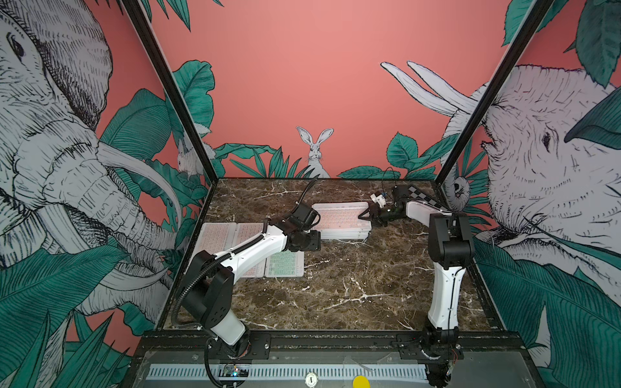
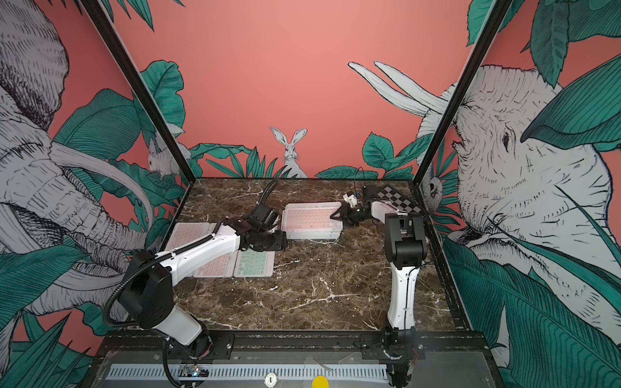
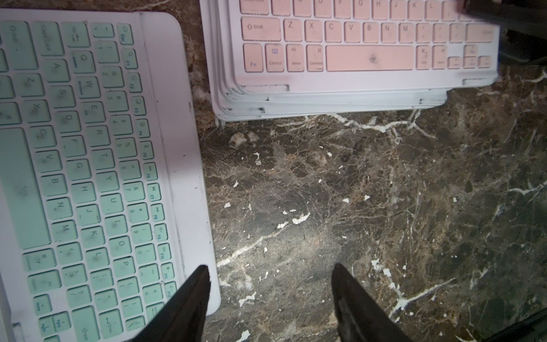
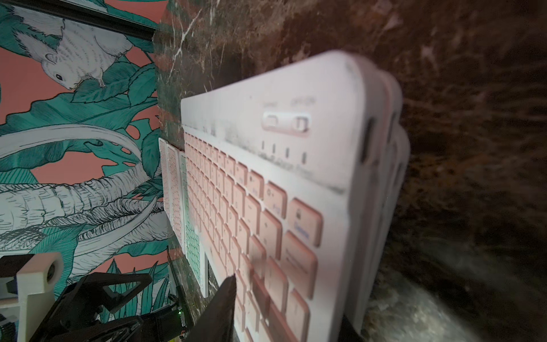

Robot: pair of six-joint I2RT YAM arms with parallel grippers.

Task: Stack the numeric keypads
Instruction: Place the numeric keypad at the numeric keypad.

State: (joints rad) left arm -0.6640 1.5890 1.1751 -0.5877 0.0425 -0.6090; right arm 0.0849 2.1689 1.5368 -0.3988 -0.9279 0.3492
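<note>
Holds left claw [image 3: 270,266] released above table [image 3: 384,192] beside mint keyboard [image 3: 88,148]. Straddles keyboard stack [image 1: 337,218] edge with right claw [image 1: 363,215]; cannot tell whether clenched.

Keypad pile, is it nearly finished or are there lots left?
Over halfway. Done: several pink keypads sit in the pile. In hand: the right pincer straddles the top keypad at its edge. Left: the mint keypad and pink ones beside it lie flat.

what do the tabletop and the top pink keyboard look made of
Brown white-veined tabletop: marble look, perhaps a printed laminate, since white flecks seem chipped. Pink-keyed, white-framed keyboard topping the stack: likely matte moulded plastic, with dark scuff marks.
</note>
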